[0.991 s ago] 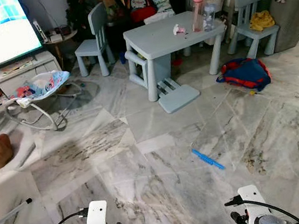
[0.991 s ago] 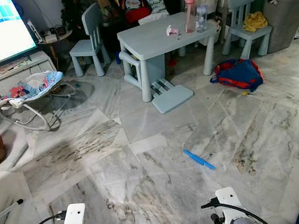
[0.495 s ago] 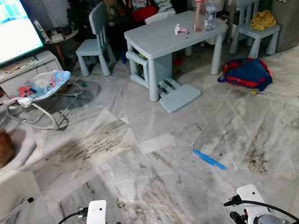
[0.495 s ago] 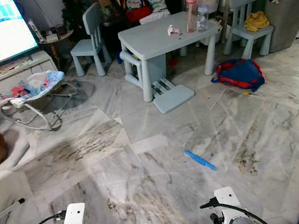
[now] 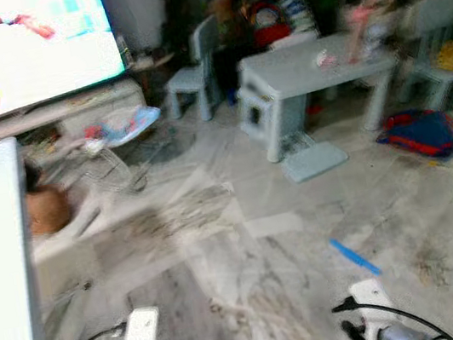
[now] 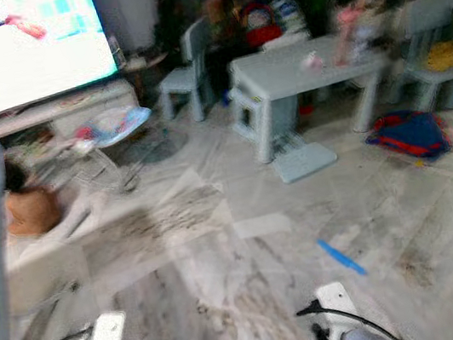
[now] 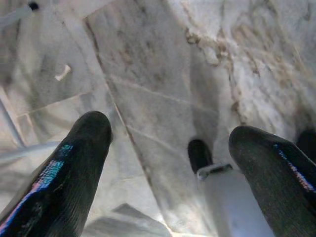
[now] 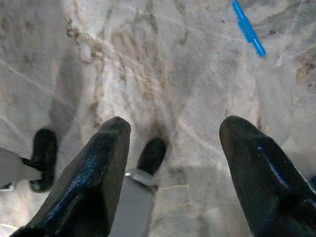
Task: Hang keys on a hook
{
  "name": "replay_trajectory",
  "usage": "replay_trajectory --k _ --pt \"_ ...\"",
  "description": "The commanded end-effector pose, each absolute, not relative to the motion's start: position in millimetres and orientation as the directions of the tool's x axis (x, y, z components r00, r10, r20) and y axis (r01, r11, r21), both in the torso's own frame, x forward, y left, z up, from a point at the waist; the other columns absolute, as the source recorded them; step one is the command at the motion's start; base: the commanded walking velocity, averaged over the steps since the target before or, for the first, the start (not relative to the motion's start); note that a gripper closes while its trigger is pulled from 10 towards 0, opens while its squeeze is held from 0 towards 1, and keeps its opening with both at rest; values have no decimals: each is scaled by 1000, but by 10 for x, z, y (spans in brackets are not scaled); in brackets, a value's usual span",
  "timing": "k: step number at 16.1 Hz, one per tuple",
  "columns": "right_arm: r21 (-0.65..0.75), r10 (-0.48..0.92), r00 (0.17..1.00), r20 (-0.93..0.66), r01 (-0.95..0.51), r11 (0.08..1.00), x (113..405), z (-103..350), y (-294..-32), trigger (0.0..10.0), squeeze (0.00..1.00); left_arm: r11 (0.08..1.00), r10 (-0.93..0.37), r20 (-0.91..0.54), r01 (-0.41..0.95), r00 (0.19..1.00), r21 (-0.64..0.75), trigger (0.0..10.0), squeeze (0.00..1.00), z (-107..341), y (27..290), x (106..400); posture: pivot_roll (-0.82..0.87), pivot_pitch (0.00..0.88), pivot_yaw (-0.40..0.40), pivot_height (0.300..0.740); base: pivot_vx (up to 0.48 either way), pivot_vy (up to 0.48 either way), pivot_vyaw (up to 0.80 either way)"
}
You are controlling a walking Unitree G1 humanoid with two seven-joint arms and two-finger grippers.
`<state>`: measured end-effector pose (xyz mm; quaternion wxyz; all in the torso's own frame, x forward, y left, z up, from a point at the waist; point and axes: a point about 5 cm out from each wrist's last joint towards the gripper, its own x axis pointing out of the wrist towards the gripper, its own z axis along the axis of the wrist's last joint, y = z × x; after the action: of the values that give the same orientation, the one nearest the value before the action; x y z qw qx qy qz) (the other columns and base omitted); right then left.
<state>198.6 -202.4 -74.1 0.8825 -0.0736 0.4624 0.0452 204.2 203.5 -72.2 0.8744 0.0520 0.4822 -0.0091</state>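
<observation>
Above marble floor (image 8: 163, 64), both claws spread, no legible writing.

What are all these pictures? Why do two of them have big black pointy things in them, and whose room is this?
These come from a walking robot with cameras. Two cameras sit in its head like eyes and look down at a living room: a marble floor, a small blue table with little chairs, a bright TV, a baby bouncer and a blue stick on the floor. They look blurry because the robot is moving. The other two cameras ride on its wrists. The black pointy things are its fingers: the left gripper and the right gripper, both open, hanging over the floor and holding nothing. I can't make out any keys or a hook.
</observation>
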Motion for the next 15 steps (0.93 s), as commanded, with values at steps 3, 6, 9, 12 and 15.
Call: replay_trajectory --k 3,6,9,12,15 --pt "-116 -15 567 -823 -142 983 1996 -724 -2099 10000 0 988 10 -829 121 560 94 10000 0 -688 1978 2115 -32 0 3 740 0 110 0" --pt "-119 -16 567 -823 -145 982 1998 -724 -2095 10000 0 988 2 -825 124 565 87 10000 0 -684 1978 2120 -33 0 7 740 0 0 0" --pt "-119 -14 567 -823 -148 982 1999 -725 -2090 10000 0 988 -6 -829 130 558 81 10000 0 -687 1980 2114 -35 0 9 740 0 0 0" --pt "-123 -16 562 -827 -152 981 1991 -731 -2085 10000 0 989 -11 -833 131 554 74 10000 0 -692 1985 2103 -34 0 10 740 0 0 0" --pt "-125 -17 557 -830 -155 980 1984 -736 -2081 10000 0 988 -13 -836 137 548 75 10000 0 -694 1994 2096 -33 0 12 740 0 0 -456"
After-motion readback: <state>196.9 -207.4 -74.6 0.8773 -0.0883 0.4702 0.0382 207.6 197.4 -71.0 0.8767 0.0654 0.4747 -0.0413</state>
